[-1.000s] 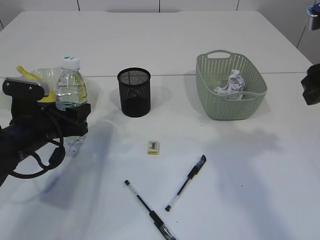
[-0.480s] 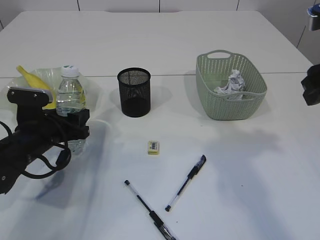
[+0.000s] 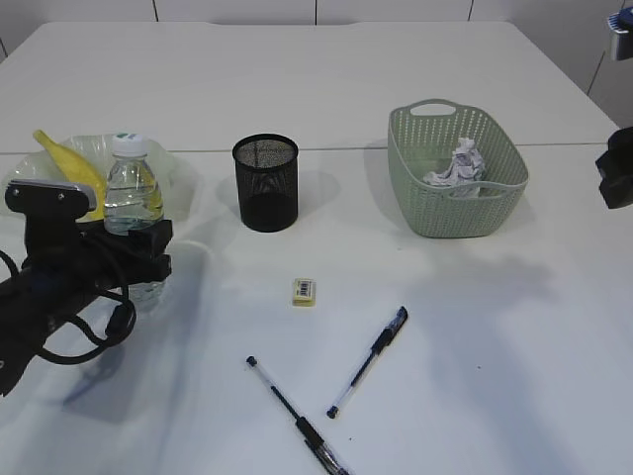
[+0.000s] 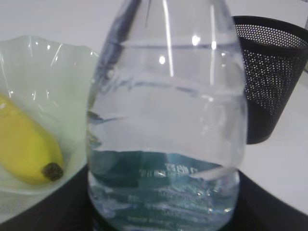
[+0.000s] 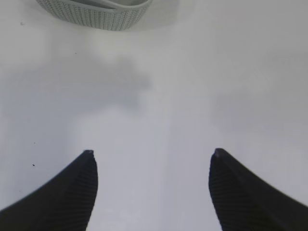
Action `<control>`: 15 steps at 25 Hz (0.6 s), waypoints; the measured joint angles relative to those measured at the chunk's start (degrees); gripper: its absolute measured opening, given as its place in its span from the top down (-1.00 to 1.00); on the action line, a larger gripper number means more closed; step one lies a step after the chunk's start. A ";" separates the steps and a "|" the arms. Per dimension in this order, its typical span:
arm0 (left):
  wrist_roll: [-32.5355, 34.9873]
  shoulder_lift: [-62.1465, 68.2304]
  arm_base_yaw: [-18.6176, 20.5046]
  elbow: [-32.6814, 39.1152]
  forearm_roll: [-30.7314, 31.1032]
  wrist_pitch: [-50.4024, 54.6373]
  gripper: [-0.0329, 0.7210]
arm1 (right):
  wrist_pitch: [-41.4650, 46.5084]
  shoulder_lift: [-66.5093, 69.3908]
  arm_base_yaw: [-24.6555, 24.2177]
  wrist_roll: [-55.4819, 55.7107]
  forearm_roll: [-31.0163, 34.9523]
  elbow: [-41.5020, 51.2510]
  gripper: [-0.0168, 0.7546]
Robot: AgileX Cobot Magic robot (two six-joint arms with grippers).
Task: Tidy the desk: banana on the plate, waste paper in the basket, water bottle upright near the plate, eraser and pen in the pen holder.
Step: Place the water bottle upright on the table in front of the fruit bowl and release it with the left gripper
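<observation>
**Bottle upright by the plate, pens and eraser on the desk**

The water bottle (image 3: 132, 203) stands upright at nine o'clock on the white table (image 3: 495, 327), just beside the clear plate (image 3: 173, 163) that carries the banana (image 3: 69, 163). The left gripper (image 3: 138, 255) sits around the bottle's lower body; in the left wrist view the bottle (image 4: 166, 120) fills the frame between the jaws, but whether they press on it or stand just clear cannot be told. The banana (image 4: 26, 149) lies on the plate (image 4: 53, 77) at nine o'clock of the bottle, the black mesh pen holder (image 4: 269, 72) at three o'clock.

In the exterior view the pen holder (image 3: 265, 182) stands near the centre, at eleven o'clock of the yellow eraser (image 3: 304, 291). Two pens (image 3: 368, 361) lie at six o'clock on the table, their tips well apart. The green basket (image 3: 495, 213) at two o'clock holds the crumpled waste paper (image 3: 457, 164).

The right gripper (image 5: 151, 185) hangs with jaws wide apart over bare table, holding nothing; the basket's edge (image 5: 96, 14) shows at twelve o'clock.
</observation>
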 joint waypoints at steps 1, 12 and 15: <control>0.00 0.00 0.00 0.42 -0.27 -0.36 -0.30 | 0.00 0.00 0.00 0.00 0.00 0.00 -0.43; 0.00 0.00 0.00 1.07 -0.71 -1.00 -0.44 | 0.00 0.00 0.00 0.00 0.00 0.00 -0.43; 0.00 0.00 0.00 1.62 -0.93 -0.67 -0.47 | 0.00 0.00 0.00 0.00 0.00 0.00 -0.43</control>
